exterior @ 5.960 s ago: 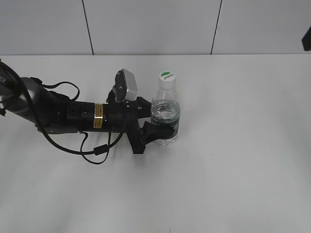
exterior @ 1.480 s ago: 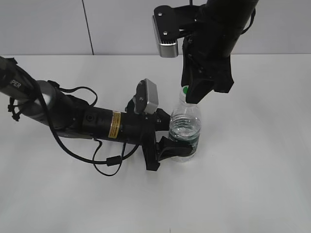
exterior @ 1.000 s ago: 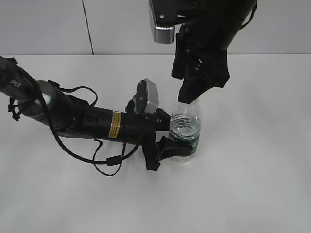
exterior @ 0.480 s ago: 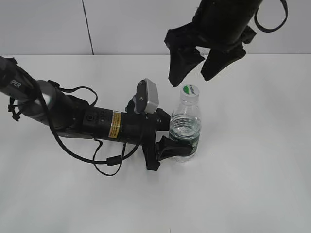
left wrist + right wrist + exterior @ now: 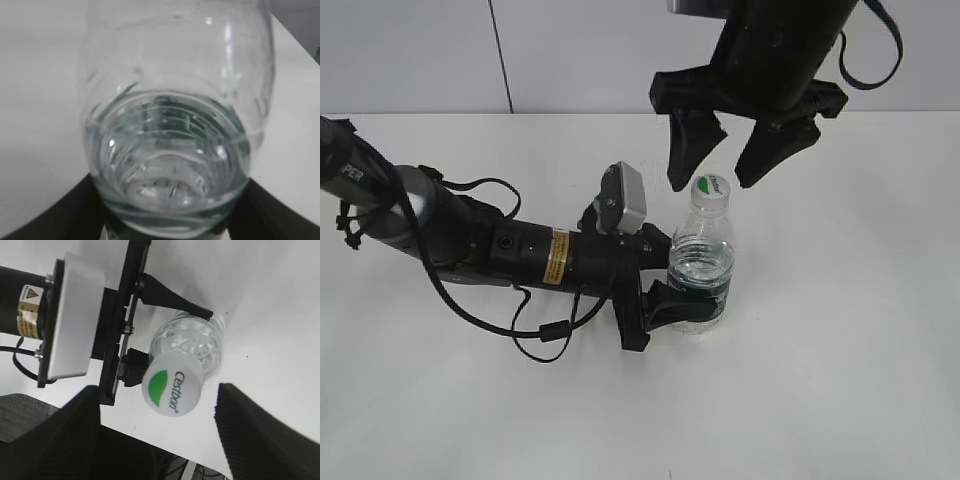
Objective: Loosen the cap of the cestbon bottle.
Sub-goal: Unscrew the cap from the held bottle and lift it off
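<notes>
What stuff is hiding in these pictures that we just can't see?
- Whether the cap is already loose: no view shows its thread.
- The label print on the cestbon bottle: the left gripper covers much of it in the exterior view, and it is too small there.
- The bottle's neck and cap: cut off by the top edge in the left wrist view.
- The right gripper: its fingers are blurred in the right wrist view.

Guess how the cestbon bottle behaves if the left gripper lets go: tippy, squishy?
Cestbon bottle stands tall and narrow, so probably tippy if nudged. Water appears only in its lower part, likely steadying it. Thin clear ribbed walls probably flex under the left gripper.
</notes>
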{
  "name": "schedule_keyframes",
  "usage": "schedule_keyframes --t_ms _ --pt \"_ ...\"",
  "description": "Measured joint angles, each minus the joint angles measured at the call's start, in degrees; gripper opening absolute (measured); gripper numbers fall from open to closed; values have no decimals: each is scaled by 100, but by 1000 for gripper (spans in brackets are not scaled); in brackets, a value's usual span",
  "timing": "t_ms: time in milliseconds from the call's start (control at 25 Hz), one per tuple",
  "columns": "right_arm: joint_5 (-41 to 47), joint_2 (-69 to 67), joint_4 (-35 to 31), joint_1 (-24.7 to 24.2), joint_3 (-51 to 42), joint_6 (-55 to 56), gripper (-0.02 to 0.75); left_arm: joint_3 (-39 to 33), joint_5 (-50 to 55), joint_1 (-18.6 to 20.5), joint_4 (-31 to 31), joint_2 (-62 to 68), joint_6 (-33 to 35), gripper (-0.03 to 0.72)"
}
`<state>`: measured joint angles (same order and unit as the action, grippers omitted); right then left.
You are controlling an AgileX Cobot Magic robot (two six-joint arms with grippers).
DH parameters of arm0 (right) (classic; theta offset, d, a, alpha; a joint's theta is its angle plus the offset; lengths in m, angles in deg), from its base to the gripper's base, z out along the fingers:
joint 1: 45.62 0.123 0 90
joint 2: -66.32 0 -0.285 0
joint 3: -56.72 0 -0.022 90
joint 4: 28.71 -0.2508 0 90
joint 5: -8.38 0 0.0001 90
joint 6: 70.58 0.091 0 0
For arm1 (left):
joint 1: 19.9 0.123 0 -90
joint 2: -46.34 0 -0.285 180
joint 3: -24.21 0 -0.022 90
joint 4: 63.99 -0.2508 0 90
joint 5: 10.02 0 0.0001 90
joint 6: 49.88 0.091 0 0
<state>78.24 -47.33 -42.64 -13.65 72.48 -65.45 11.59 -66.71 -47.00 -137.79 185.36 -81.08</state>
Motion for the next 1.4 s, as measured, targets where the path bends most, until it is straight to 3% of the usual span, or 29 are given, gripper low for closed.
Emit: schedule_keyframes --t_ms 480,560,680,880,1080,1400 --pt "6 -212 0 0 0 55 493 0 0 0 6 0 0 415" --pt "6 -212 0 0 0 55 445 0 0 0 6 0 0 415" --pt "12 -212 63 0 0 55 307 0 0 0 6 0 0 415" --pt "12 -212 89 0 0 -235 293 0 0 0 6 0 -5 415" --pt "12 -212 106 0 0 -1779 293 0 0 0 6 0 -5 415" --pt "12 -212 321 5 5 -5435 293 0 11 0 6 0 -5 415"
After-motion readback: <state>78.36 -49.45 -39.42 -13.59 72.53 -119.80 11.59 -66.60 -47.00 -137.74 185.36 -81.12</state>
